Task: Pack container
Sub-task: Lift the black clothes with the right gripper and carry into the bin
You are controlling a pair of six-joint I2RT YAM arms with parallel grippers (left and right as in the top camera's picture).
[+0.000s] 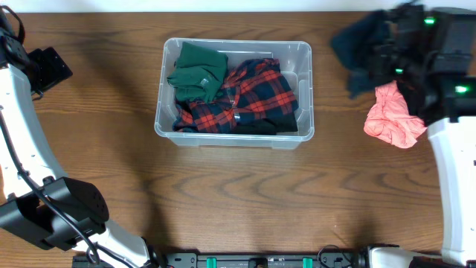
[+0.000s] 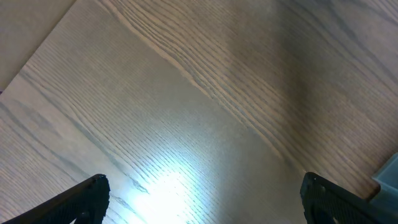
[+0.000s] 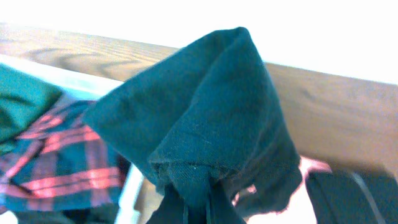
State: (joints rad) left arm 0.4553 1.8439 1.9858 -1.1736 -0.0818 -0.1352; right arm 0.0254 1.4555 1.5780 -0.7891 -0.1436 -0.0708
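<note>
While left jaws stand spread, right jaws pinch dark teal cloth (image 3: 205, 112) near container (image 1: 232, 140).

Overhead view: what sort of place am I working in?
Likely a robot test bench rather than a home: a wooden table, a clear container holding clothes, and a robot arm at each side.

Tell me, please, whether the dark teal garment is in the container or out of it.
Out: the garment hangs bunched from the shut right gripper, beside the container.
</note>
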